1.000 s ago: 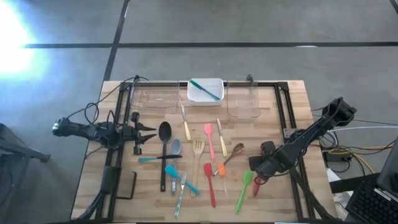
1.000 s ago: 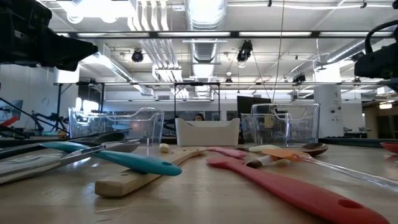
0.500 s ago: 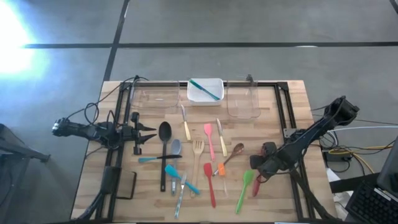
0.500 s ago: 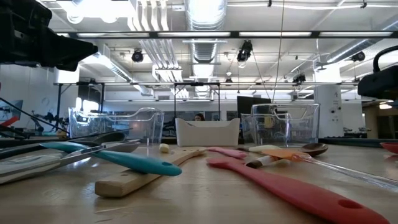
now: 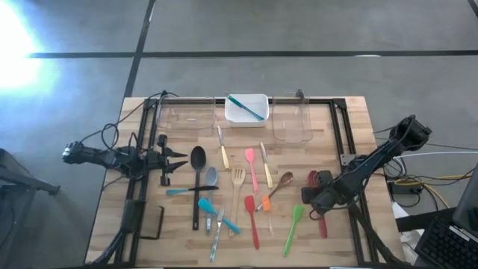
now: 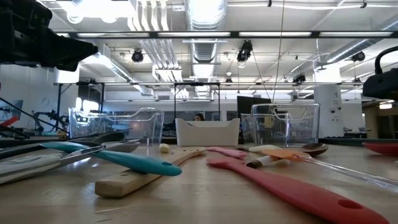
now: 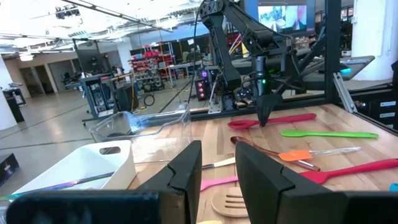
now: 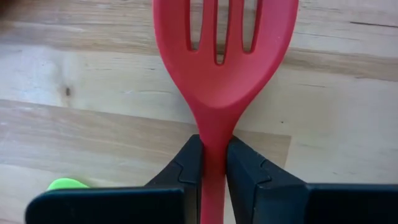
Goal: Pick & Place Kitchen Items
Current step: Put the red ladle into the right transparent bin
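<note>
Desk (image 5: 351,112): pale butcher-block wood with a black frame on top, standing on a grey concrete floor (image 5: 299,26) crossed by dark lines. Along the far edge sit two clear tubs (image 5: 291,119) flanking a white tub (image 5: 246,110), which holds a teal utensil (image 5: 248,107).

The kitchen items (image 5: 237,196) lie scattered over the desk's middle: a black ladle (image 5: 197,179), a wooden fork (image 5: 237,190), pink, red, teal, orange and green (image 5: 293,230) pieces.

Right gripper (image 5: 321,211) is low at the desk's right side, jaws clamped on the handle of a red slotted spoon (image 8: 221,74), which lies just above or on the wood beside the green spatula.

Left gripper (image 5: 181,158) waits at the left edge, jaws slightly apart, holding nothing.

Room: open workshop with exposed ceiling ducts (image 6: 202,25), strip lights, shelving and a wall screen (image 7: 283,14).
</note>
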Available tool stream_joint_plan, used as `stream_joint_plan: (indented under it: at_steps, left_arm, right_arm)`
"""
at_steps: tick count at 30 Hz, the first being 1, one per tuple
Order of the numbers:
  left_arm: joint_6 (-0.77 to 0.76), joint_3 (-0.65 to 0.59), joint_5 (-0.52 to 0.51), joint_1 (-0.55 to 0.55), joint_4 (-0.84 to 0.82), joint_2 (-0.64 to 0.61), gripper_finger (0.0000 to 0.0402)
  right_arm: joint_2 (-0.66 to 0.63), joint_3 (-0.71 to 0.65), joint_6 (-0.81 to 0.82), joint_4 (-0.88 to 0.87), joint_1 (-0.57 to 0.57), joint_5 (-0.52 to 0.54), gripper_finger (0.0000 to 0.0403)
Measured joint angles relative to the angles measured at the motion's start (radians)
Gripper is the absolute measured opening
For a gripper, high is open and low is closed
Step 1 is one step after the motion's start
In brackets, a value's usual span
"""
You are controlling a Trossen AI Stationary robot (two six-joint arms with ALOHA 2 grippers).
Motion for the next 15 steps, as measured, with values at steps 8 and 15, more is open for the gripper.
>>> stream_joint_plan:
  at_steps: [8, 15]
  left_arm:
    - [0.000, 0.000, 0.000, 0.000, 0.000, 0.000, 0.0101]
    - [0.000, 0.000, 0.000, 0.000, 0.000, 0.000, 0.0101]
  right_arm:
    - [0.002, 0.037, -0.043, -0.058, 0.000, 0.002, 0.0033]
    - [0.003, 0.168, -0.090, -0.293, 0.000, 0.049, 0.0033]
